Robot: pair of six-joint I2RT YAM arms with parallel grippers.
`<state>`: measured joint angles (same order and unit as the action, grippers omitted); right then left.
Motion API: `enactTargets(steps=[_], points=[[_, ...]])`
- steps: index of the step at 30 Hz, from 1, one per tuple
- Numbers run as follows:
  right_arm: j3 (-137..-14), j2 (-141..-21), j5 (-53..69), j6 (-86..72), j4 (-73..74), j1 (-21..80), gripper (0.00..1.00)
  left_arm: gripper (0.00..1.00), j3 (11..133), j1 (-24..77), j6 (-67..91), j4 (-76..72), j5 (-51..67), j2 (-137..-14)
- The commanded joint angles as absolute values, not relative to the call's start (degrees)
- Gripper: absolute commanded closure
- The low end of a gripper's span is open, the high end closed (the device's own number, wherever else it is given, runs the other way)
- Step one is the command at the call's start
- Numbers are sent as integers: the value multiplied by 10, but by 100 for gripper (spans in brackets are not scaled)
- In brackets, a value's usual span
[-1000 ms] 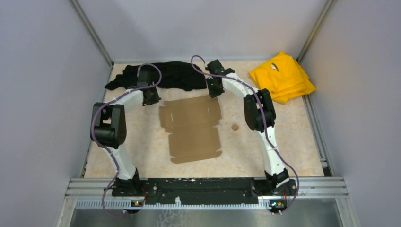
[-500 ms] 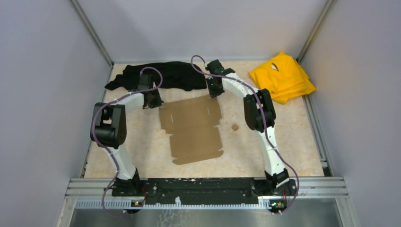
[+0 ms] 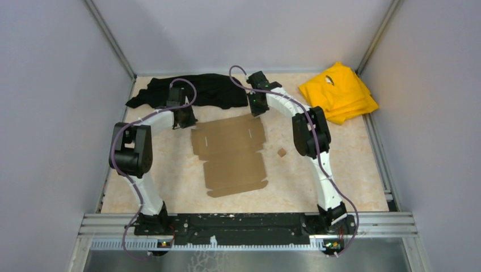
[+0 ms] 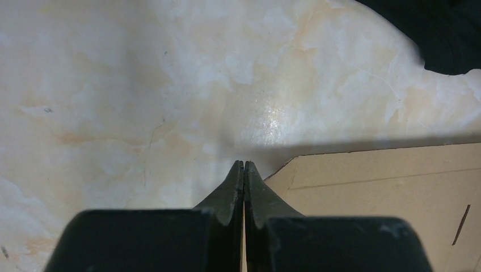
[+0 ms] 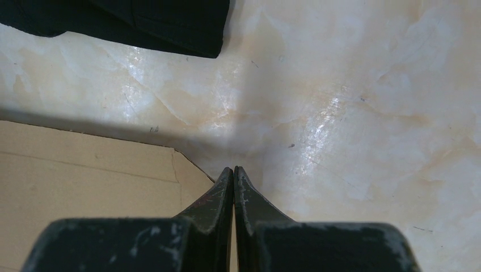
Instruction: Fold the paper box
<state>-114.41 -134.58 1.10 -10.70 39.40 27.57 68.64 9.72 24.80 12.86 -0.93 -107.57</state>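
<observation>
The paper box (image 3: 230, 153) is a flat brown die-cut cardboard sheet lying mid-table, with flaps and slits. My left gripper (image 3: 184, 120) is shut and low at the sheet's far-left corner. In the left wrist view its tips (image 4: 244, 162) meet just left of the cardboard corner (image 4: 385, 187). My right gripper (image 3: 256, 110) is shut at the sheet's far-right corner. In the right wrist view its tips (image 5: 233, 168) meet just right of the cardboard corner (image 5: 85, 170). Neither gripper visibly pinches the sheet.
A black cloth (image 3: 193, 90) lies behind the sheet and both grippers, and shows in both wrist views (image 4: 448, 34) (image 5: 142, 22). A yellow cloth (image 3: 338, 92) lies at the back right. A tiny brown cube (image 3: 281, 152) sits right of the sheet. Walls enclose the table.
My left gripper has moved slightly right, up to the sheet's far-left corner. The sheet's near end has shifted a little to the right. The right arm has not moved.
</observation>
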Motion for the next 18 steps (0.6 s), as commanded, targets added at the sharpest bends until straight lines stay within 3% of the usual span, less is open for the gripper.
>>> enactTargets(steps=[1,18], points=[[-1152,-1304,3,-113,369,275,100,100,706,103,252,120,14,-1085],[-1138,-1288,15,-117,358,275,100,100,733,124,256,130,13,-1098]])
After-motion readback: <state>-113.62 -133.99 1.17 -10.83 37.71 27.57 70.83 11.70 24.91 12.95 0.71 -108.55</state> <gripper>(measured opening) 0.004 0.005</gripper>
